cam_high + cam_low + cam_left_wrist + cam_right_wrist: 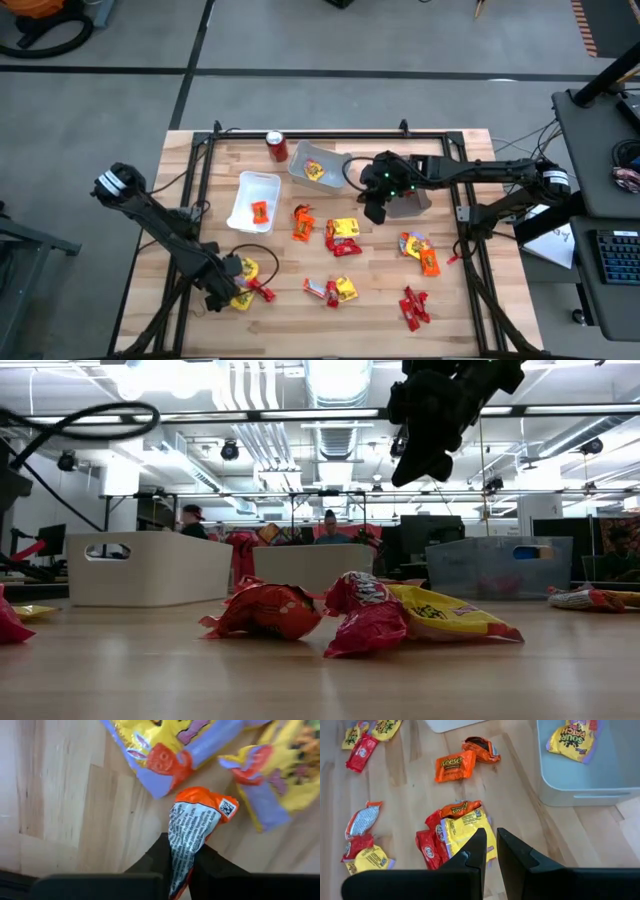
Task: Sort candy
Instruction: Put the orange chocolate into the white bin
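From above, the wooden table [330,255] carries the candy [343,236] scattered in small clusters, with the white bin [254,201] as the landmark near its rear left. One orange packet [260,211] lies inside the white bin; a red soda can [277,146] stands just behind it, and a grey bin [318,166] sits to its right holding a yellow packet. The left gripper [232,285] is down at the table in front of the white bin, among a yellow and red cluster near the front edge. The right gripper [376,205] hangs above the table to the right of the white bin, beside a grey bin [412,198]. At table height, the white bin [150,567] stands at the back left, with red and yellow packets [365,615] lying in front of it and to its right, and a dark gripper hanging high above them. In the left wrist view, the left gripper [179,865] has its jaws clamped on an orange packet [192,832] with a white printed back, yellow packets lying just beyond it. In the right wrist view, the right gripper [490,845] has its jaws nearly together with nothing between them, above a red, orange and yellow cluster [455,832].
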You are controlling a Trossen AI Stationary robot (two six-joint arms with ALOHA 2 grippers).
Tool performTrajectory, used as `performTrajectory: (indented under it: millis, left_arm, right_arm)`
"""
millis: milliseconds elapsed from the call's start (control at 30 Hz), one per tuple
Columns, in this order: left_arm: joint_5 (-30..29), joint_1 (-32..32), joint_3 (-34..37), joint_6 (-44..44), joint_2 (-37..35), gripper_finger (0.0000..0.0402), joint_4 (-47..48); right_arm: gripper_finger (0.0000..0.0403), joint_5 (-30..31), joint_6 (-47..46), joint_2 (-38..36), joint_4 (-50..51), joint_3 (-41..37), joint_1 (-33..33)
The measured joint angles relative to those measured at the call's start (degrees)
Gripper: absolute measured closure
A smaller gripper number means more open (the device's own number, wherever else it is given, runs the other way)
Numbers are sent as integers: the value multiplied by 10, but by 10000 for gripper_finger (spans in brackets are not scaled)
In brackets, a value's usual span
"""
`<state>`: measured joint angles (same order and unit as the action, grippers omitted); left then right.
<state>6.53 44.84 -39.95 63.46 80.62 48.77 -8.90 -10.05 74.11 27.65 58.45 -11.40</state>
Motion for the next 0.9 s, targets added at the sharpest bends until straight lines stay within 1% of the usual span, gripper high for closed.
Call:
performTrajectory:
  millis: [133,233,300,433,567,700,733,800,833,900]
  left_arm:
    - [-14,0,-9,0,-39,369,5]
    - [-63,-1,-21,0,-73,377,8]
    - [-116,-5,-35,0,-94,386,7]
    - [-242,-27,-69,-32,-129,391,7]
    - [-387,-60,-109,-113,-147,390,4]
    - [-485,-99,-139,-214,-146,390,4]
    - [-498,-111,-144,-234,-145,390,6]
    - [-501,-144,-147,-259,-145,390,8]
    - [-502,-163,-147,-260,-145,390,10]
    - [-504,-214,-143,-225,-147,390,24]
  right_arm:
    - [367,0,4,0,-11,-6,10]
    - [367,0,16,0,-40,-17,21]
    - [367,0,33,0,-74,-31,30]
    - [367,0,48,0,-188,-70,47]
    - [367,0,69,0,-311,-113,60]
    - [367,0,72,0,-408,-143,66]
    - [367,0,72,0,-418,-147,66]
    - [367,0,71,0,-419,-148,67]
    - [367,1,71,0,-419,-148,67]
    - [367,1,71,0,-423,-148,67]
